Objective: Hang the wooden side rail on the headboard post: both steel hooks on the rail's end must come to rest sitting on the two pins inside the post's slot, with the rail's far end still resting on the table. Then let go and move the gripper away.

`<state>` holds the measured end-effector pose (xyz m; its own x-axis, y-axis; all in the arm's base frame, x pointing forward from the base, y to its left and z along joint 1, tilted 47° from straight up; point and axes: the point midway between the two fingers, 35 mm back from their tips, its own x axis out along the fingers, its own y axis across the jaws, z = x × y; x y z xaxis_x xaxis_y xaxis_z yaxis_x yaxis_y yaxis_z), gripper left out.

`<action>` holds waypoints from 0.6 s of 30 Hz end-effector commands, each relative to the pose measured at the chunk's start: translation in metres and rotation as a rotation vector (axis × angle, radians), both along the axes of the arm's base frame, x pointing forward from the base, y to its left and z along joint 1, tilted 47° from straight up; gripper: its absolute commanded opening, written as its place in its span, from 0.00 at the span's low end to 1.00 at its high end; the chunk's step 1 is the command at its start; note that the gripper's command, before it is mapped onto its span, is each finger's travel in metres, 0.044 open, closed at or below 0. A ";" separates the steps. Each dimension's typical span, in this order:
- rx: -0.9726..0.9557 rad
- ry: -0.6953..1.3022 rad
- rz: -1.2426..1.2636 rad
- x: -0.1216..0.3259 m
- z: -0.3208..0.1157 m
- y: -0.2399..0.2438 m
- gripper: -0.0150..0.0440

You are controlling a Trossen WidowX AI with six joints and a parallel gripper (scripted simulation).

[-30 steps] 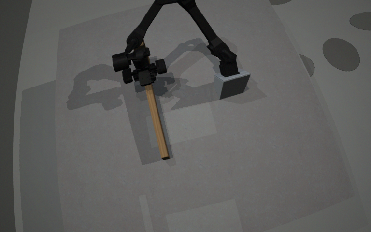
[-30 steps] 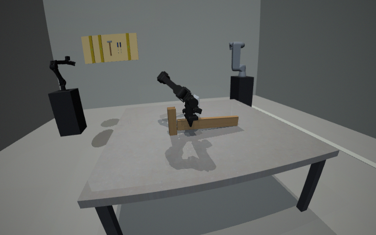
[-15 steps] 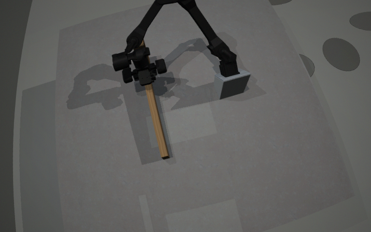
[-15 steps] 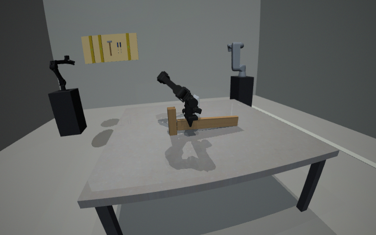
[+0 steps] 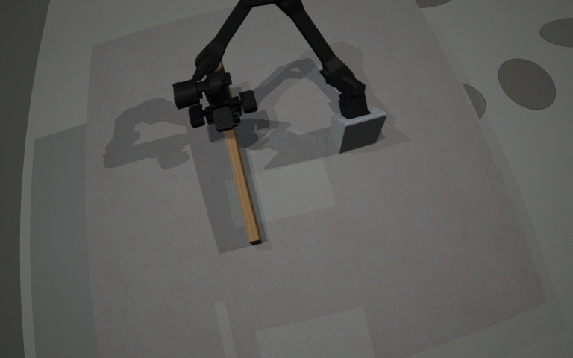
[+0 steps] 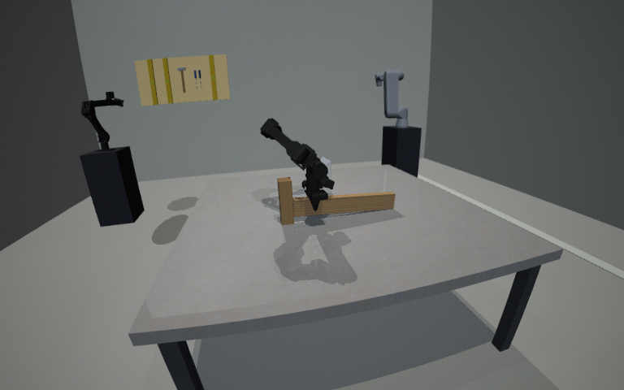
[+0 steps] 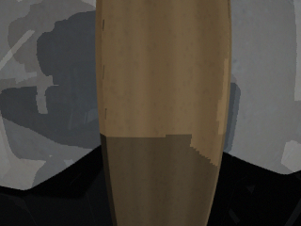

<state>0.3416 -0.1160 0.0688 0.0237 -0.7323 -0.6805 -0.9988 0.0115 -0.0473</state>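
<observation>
The wooden side rail (image 5: 241,181) (image 6: 358,203) (image 7: 165,71) stands on its narrow edge. My gripper (image 5: 224,118) (image 6: 315,206) (image 7: 150,145) is shut on the rail near its post end, one finger on each side. The headboard post (image 6: 285,202) stands upright on the table at the rail's left end in the exterior view. No gap shows between rail end and post there. The rail's lower edge at that end looks slightly above the post's foot. Whether the far end touches the table is hard to tell. Hooks, pins and slot are hidden.
The arm's pale grey base block (image 5: 359,134) (image 6: 327,166) stands on the table (image 5: 380,253) (image 6: 413,257), beside the rail in the top view. The arm arches from it to the gripper. Two other robots on dark pedestals (image 6: 112,186) (image 6: 400,149) stand beyond the table.
</observation>
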 end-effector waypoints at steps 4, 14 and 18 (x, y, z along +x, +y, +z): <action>-0.003 -0.001 0.010 0.001 0.002 0.001 0.25; -0.003 -0.001 0.010 0.001 0.000 0.000 0.25; -0.003 -0.001 0.010 0.001 0.000 -0.001 0.25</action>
<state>0.3413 -0.1175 0.0679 0.0256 -0.7304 -0.6825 -0.9988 0.0102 -0.0484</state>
